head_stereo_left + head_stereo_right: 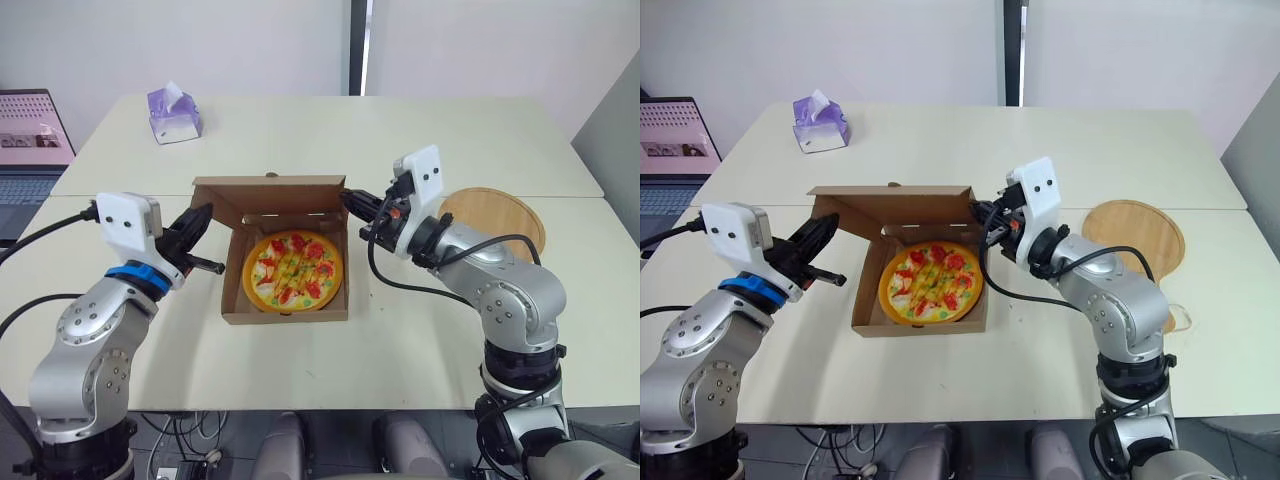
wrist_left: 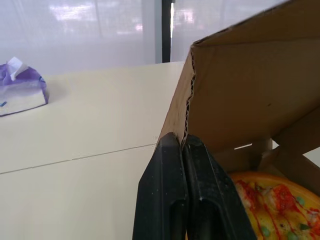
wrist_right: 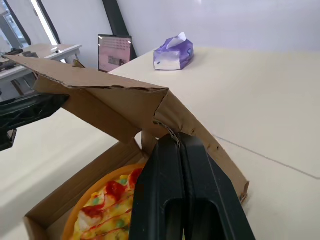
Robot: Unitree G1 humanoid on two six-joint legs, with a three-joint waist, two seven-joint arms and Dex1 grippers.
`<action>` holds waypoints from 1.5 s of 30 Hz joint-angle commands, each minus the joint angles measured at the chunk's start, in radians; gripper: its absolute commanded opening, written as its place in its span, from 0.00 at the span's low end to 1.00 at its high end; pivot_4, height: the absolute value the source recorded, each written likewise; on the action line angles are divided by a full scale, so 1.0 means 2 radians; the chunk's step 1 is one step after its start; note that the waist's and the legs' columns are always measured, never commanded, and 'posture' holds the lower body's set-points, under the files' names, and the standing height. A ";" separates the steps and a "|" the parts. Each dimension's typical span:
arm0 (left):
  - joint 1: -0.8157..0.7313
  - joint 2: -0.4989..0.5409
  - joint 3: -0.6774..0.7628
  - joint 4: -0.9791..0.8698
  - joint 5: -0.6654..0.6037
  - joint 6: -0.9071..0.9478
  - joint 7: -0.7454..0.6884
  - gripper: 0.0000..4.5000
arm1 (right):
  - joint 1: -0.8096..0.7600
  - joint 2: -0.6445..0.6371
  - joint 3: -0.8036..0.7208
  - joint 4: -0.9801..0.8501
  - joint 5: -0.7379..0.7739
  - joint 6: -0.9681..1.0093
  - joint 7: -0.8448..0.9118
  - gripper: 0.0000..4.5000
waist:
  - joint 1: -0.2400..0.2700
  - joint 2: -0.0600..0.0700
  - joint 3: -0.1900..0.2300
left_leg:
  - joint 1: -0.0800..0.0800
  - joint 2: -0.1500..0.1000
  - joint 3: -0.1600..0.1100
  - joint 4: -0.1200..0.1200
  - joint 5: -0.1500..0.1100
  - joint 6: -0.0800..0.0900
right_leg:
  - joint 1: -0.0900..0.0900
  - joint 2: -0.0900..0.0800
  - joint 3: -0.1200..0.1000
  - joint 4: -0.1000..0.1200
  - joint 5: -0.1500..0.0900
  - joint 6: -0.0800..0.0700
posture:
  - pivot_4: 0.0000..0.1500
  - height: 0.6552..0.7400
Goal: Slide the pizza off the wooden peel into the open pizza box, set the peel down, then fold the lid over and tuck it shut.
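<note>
The pizza [image 1: 294, 268] lies in the box [image 1: 285, 312]; the peel [image 1: 497, 218] is laid at its 3 o'clock. The half-folded lid [image 1: 270, 186] is pinched by the closed left pincer [image 1: 205, 214] and right pincer [image 1: 348, 198]; tucking remains.

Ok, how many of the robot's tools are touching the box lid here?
2. The left tool touches the lid at its left corner, the right tool at its right corner; both look shut.
</note>
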 commanded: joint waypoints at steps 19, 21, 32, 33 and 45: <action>-0.019 0.008 0.017 -0.010 -0.017 -0.020 0.001 0.00 | 0.020 -0.004 0.009 -0.024 0.022 -0.005 -0.013 0.01 | 0.001 0.000 0.000 | 0.000 0.000 0.000 0.000 0.000 0.000 | 0.000 0.000 0.000 0.000 0.000 0.000 | 1.00 1.00; -0.034 0.011 0.017 -0.008 -0.020 -0.016 0.001 0.00 | 0.019 -0.004 0.010 -0.022 0.021 -0.008 -0.013 0.01 | 0.001 0.000 0.000 | 0.000 0.000 0.000 0.000 0.000 0.000 | 0.000 0.000 0.000 0.000 0.000 0.000 | 1.00 1.00; -0.042 0.020 0.026 -0.017 -0.022 0.000 0.019 0.00 | 0.022 -0.003 0.014 -0.016 0.019 -0.019 -0.016 0.01 | 0.000 0.000 0.000 | 0.000 0.000 0.000 0.000 0.000 0.000 | 0.000 0.001 0.000 0.000 0.000 0.000 | 1.00 1.00; -0.040 0.021 0.026 -0.018 -0.024 0.001 0.019 0.00 | 0.022 -0.003 0.015 -0.015 0.019 -0.020 -0.016 0.01 | 0.000 0.000 0.000 | 0.000 0.000 0.000 0.000 0.000 0.000 | 0.000 0.001 0.000 0.000 0.000 0.000 | 1.00 1.00; 0.052 -0.012 0.022 -0.046 -0.016 -0.027 0.027 0.00 | 0.033 -0.021 0.022 -0.027 0.031 -0.006 -0.005 0.01 | 0.001 0.000 0.000 | 0.000 0.000 0.000 0.000 0.000 0.000 | 0.001 0.000 0.000 0.000 0.000 0.000 | 1.00 1.00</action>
